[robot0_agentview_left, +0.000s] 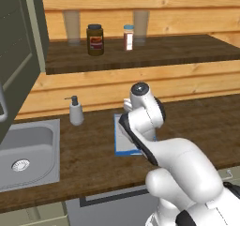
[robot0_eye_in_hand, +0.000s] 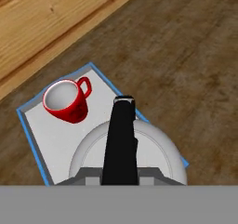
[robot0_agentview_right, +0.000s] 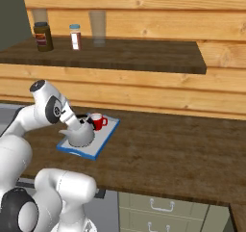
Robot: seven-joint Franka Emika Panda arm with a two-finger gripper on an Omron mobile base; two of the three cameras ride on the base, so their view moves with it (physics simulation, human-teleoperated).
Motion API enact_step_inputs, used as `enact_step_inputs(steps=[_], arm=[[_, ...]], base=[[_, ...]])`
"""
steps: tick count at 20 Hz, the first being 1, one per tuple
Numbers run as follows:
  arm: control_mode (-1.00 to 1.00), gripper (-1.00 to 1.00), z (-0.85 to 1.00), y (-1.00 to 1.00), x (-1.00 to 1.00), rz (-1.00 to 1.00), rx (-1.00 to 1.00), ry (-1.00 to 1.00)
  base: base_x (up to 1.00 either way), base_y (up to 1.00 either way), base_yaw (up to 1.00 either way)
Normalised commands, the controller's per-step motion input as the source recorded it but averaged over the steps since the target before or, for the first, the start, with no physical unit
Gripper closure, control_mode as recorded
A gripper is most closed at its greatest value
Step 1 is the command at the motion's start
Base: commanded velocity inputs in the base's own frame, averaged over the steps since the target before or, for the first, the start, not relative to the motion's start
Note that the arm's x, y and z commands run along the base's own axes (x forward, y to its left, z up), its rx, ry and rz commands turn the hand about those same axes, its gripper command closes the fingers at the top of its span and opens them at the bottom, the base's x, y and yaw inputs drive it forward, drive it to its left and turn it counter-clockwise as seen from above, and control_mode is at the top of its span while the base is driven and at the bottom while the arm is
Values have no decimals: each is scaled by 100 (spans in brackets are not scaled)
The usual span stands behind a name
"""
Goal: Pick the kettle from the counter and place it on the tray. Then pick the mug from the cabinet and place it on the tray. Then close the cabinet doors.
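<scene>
The silvery kettle (robot0_agentview_right: pixel 79 137) sits on the blue-rimmed tray (robot0_agentview_right: pixel 104 140) on the dark wood counter (robot0_agentview_right: pixel 168 149). My gripper (robot0_agentview_right: pixel 78 123) comes down on it from above, shut on the black top handle (robot0_eye_in_hand: pixel 121 135), which runs up from between my fingers in the hand view. The red mug (robot0_eye_in_hand: pixel 65 101) stands upright on the tray (robot0_eye_in_hand: pixel 46 139) just beyond the kettle (robot0_eye_in_hand: pixel 155 148), apart from it, handle pointing away. In the left base view my arm hides the kettle and most of the tray (robot0_agentview_left: pixel 123 144). An olive cabinet door (robot0_agentview_left: pixel 18 56) stands open at far left.
A sink (robot0_agentview_left: pixel 26 150) lies left of the tray, with a grey soap bottle (robot0_agentview_left: pixel 75 111) at its back corner. The shelf above holds a brown jar (robot0_agentview_left: pixel 95 40), a shaker (robot0_agentview_left: pixel 128 36) and two clear glasses (robot0_agentview_left: pixel 71 26). Low drawers (robot0_agentview_right: pixel 161 204) sit under the counter's front edge.
</scene>
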Motion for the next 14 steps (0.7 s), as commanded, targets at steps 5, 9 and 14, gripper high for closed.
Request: enact_step_inputs(steps=[5,9,14], arm=[[-100,100,-25,0,9,0,0,7],[-100,100,-19,0,17,0,0,4],[-100,100,-18,0,16,0,0,2]], base=[[0,0,0],[0,0,0],[0,0,0]])
